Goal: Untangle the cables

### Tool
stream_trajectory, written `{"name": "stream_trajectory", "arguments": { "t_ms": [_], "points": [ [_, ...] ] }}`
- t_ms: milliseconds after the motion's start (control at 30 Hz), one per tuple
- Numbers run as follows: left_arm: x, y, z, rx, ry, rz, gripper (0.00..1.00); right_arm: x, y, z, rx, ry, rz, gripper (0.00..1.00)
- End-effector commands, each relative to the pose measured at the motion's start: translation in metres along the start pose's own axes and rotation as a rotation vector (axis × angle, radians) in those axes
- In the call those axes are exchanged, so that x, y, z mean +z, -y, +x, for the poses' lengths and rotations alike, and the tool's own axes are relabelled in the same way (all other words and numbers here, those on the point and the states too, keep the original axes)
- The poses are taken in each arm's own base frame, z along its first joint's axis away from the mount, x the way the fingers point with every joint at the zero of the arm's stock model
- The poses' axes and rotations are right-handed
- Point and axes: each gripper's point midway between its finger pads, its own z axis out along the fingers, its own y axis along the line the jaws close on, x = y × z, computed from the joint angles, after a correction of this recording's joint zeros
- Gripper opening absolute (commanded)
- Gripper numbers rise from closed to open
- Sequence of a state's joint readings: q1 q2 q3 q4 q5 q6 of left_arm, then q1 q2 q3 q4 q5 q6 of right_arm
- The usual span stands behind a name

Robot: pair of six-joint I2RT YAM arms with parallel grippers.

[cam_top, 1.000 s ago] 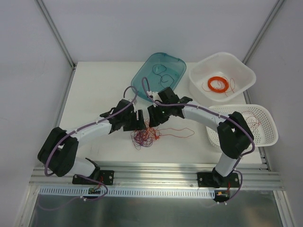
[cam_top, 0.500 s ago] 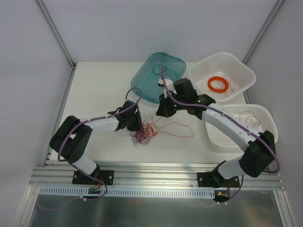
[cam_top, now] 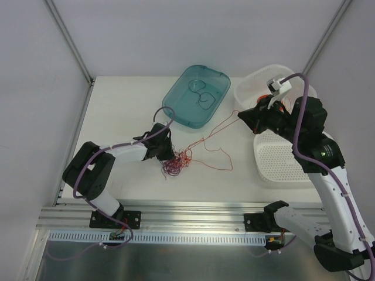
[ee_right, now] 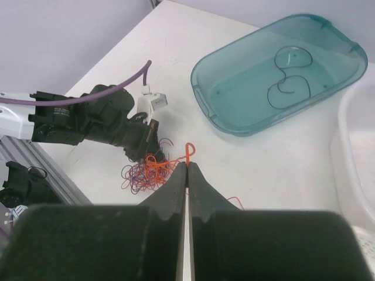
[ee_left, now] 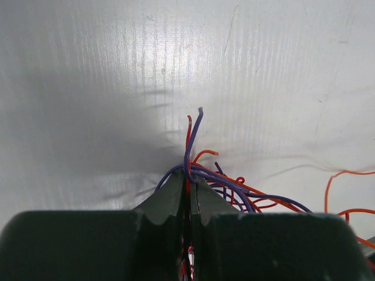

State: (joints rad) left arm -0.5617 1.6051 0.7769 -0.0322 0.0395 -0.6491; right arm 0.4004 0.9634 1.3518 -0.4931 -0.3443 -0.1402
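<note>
The cables [cam_top: 176, 164] lie as a wad of thin red, orange and dark blue wires on the white table, also seen in the right wrist view [ee_right: 145, 173]. My left gripper [cam_top: 167, 155] rests low at the wad's left edge. It is shut on a few blue and red strands [ee_left: 188, 146], which stick out past its tips [ee_left: 188, 178]. My right gripper [cam_top: 240, 115] is raised to the right. It is shut on one orange wire [cam_top: 214, 132], whose small loop [ee_right: 189, 150] pokes out above its tips [ee_right: 187, 164]. That wire runs back to the wad.
A teal tray [cam_top: 176, 108] holding dark wire loops [cam_top: 199, 93] stands behind the wad. A white tub [cam_top: 246, 88] at the back right is partly hidden by my right arm. A white slotted basket [cam_top: 275, 170] sits at the right edge.
Both grippers have closed. The right one rose and swung back to the right, drawing an orange wire out of the wad. The left one stayed low at the wad.
</note>
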Motion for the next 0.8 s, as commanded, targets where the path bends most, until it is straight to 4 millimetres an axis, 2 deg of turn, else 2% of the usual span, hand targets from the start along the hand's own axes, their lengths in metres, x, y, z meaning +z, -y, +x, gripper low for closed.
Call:
{"name": "stream_trajectory", "arguments": {
  "t_ms": [0,167,267,367,467,500,533,600,633,667,700,733,767],
  "points": [
    [-0.006,-0.069,0.029,-0.003,-0.086,-0.264,0.0,-0.032,0.005,-0.049,-0.067,0.163,0.083,0.01],
    [-0.026,-0.086,0.016,-0.041,-0.046,-0.309,0.0,-0.071,0.011,-0.085,-0.125,0.274,0.197,0.01],
    [-0.04,-0.094,0.003,-0.064,0.001,-0.322,0.0,-0.088,0.015,-0.094,-0.139,0.311,0.253,0.01],
    [-0.056,-0.101,-0.008,-0.082,0.044,-0.329,0.0,-0.089,0.017,-0.094,-0.13,0.33,0.265,0.01],
    [-0.072,-0.097,-0.019,-0.052,0.095,-0.304,0.0,-0.065,0.015,-0.061,-0.08,0.192,0.198,0.01],
    [-0.076,-0.094,-0.023,-0.033,0.109,-0.288,0.0,-0.049,0.021,-0.035,-0.039,0.108,0.187,0.01],
    [-0.081,-0.091,-0.025,-0.021,0.124,-0.273,0.01,-0.037,0.018,-0.016,-0.006,0.059,0.142,0.01],
    [-0.095,-0.087,-0.031,0.01,0.177,-0.246,0.02,-0.025,0.019,0.01,0.064,0.004,0.12,0.01],
    [-0.1,-0.087,-0.033,0.022,0.194,-0.241,0.04,-0.015,0.027,0.043,0.107,-0.073,0.133,0.01],
    [-0.11,-0.083,-0.038,0.047,0.232,-0.221,0.07,-0.01,0.029,0.059,0.14,-0.112,0.136,0.01],
    [-0.114,-0.083,-0.038,0.058,0.244,-0.215,0.15,-0.004,0.032,0.078,0.171,-0.156,0.135,0.01],
    [-0.118,-0.083,-0.039,0.065,0.259,-0.209,0.21,0.003,0.033,0.104,0.207,-0.217,0.126,0.01],
    [-0.127,-0.079,-0.043,0.083,0.293,-0.187,0.28,0.007,0.034,0.118,0.225,-0.247,0.12,0.01]
  ]
}}
